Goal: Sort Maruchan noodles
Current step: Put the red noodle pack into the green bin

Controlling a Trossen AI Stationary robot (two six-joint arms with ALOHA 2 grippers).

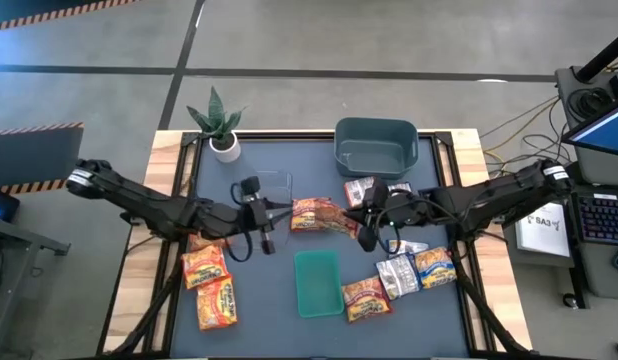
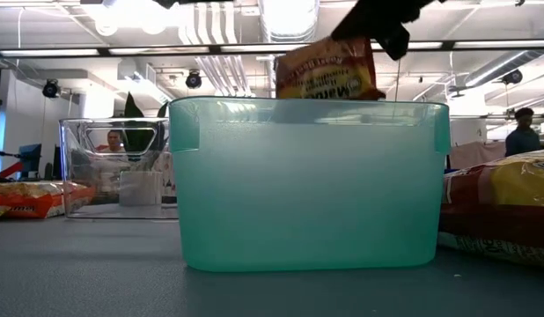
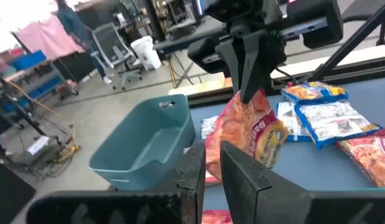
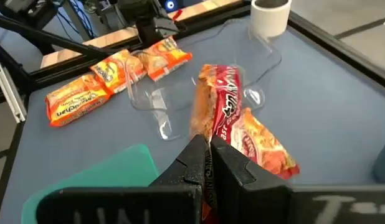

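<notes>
An orange-red Maruchan packet [image 2: 329,70] hangs over the table's middle, beyond the teal container [image 2: 307,185], with my right gripper [image 1: 361,222] shut on it. A second orange packet face [image 4: 267,146] shows beside it; whether it hangs with it, I cannot tell. My left gripper [image 1: 287,212] is over the clear bin [image 1: 269,190], level with the packet and just to its left. Its fingers [image 3: 242,180] stand close together with nothing visible between them. More packets lie flat at the near left [image 1: 204,265] and near right [image 1: 399,272]. My right gripper pinches the packet's upper edge [image 3: 248,93] between its two fingers, coming from the table's right and slanting down. The packet hangs below the fingers, lifted clear of the table and crumpled near the hold. Its print is upside down in the low view.
A grey-blue bin [image 1: 376,145] stands at the far right, and a potted plant [image 1: 221,125] at the far left. Orange packets [image 4: 118,68] lie under my left arm. Silver and orange packets [image 3: 332,118] lie at the right. People [image 2: 523,128] stand in the room behind the table.
</notes>
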